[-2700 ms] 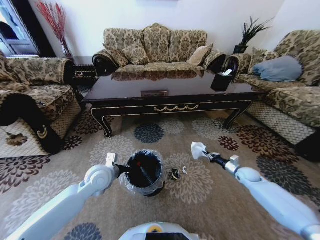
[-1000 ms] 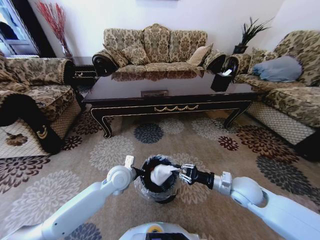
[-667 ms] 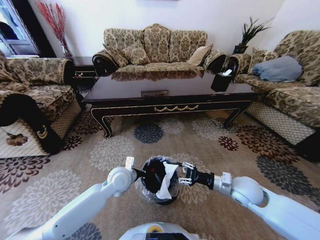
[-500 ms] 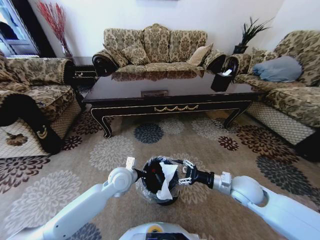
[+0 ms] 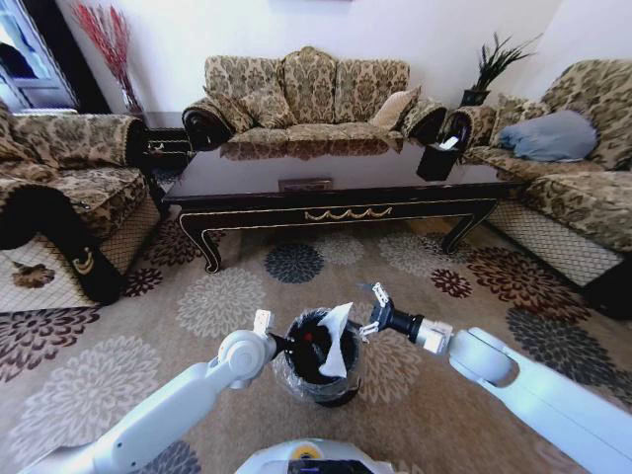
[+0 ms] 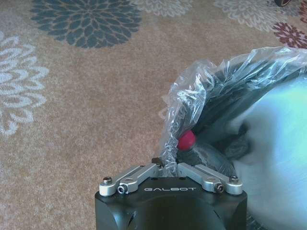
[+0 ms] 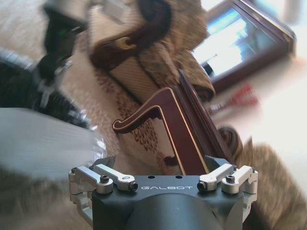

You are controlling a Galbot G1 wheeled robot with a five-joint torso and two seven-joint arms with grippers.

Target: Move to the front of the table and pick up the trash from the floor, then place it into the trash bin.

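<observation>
The left tool (image 5: 279, 341) pinches the near-left rim of the bin (image 5: 318, 387), its fingers pressed together on the plastic liner, probably to keep the bin steady and its mouth open. The white paper (image 5: 334, 336) sticks up out of the bin's mouth. Just right of it, the right tool (image 5: 372, 310) hangs with fingers spread, holding nothing. The table (image 5: 336, 194) stands farther off across the carpet.
</observation>
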